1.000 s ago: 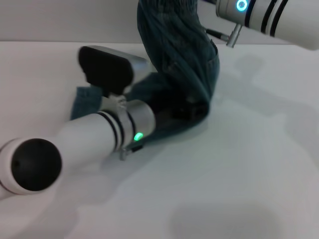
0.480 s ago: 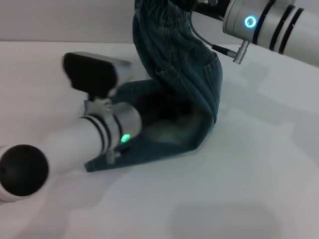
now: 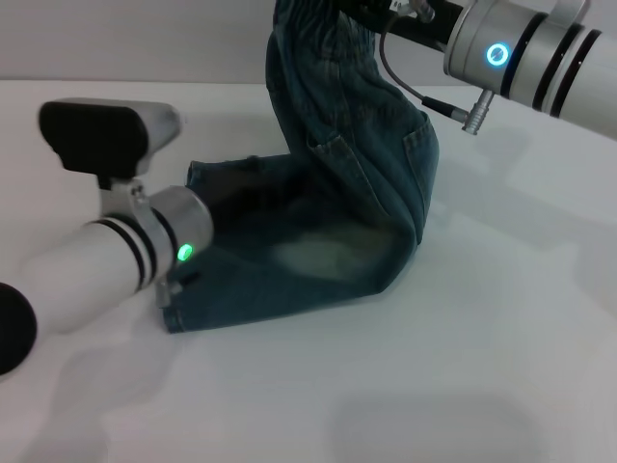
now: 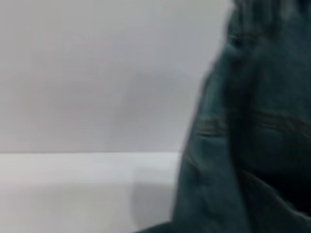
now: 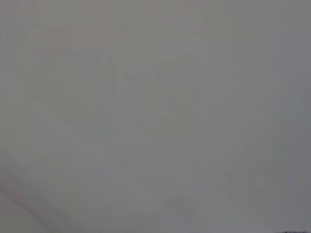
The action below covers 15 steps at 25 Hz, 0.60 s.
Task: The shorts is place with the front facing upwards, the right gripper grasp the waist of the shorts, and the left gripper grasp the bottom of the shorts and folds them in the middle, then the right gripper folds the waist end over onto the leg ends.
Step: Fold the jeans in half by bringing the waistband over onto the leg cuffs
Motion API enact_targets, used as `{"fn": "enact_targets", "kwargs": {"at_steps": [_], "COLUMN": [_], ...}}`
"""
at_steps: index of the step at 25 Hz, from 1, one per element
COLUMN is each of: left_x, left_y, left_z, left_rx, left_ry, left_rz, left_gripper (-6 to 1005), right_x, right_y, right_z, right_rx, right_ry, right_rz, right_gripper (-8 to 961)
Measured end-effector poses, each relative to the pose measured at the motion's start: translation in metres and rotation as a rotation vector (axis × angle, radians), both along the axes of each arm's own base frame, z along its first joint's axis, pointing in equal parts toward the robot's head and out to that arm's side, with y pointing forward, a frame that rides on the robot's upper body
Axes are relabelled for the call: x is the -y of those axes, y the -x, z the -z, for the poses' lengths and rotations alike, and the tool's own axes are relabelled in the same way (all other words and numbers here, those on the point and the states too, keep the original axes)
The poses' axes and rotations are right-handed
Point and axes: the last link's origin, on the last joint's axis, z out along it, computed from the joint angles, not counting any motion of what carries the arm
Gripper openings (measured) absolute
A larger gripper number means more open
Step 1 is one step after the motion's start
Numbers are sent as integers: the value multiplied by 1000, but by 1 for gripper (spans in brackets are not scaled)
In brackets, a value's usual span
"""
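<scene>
The blue-green denim shorts (image 3: 318, 260) lie partly on the white table, with a pale faded patch facing up. Their upper half rises steeply to the top edge of the head view. There my right gripper (image 3: 364, 8) is shut on the waist (image 3: 318, 19) and holds it in the air. The leg ends (image 3: 179, 307) lie flat at the left. My left arm's silver wrist (image 3: 178, 236), with its green light, hovers just beside them. The left gripper itself is lost against the dark denim. In the left wrist view the hanging denim (image 4: 252, 136) stands before a grey wall.
The white table (image 3: 463, 367) stretches out in front of and to the right of the shorts. A cable and plug (image 3: 472, 114) hang under the right wrist. The right wrist view shows only a plain grey surface.
My left arm has drawn back to the left, off the middle of the shorts. The lower half now lies spread flat. The right wrist has drifted slightly right, still holding the waist up.
</scene>
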Motion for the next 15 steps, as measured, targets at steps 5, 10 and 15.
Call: {"fn": "enact_targets", "kwargs": {"at_steps": [5,10,15], "left_x": [-11,-16,-5], "left_y": [23,59,95], "left_z": [-20,-71,-116], "left_rx": [-92,-124,-140], "left_ry": [-130,-360,-569], "left_rz": [-2,-94,-204], "left_gripper": [730,730,730], "right_x": [3,12,29], "right_y": [1,4,11], "right_z": [2,17,41], "right_rx": [-1,23,37], "right_ry": [15,60,144], "right_rz": [-15,-39,-70], "right_gripper": [7,7,7]}}
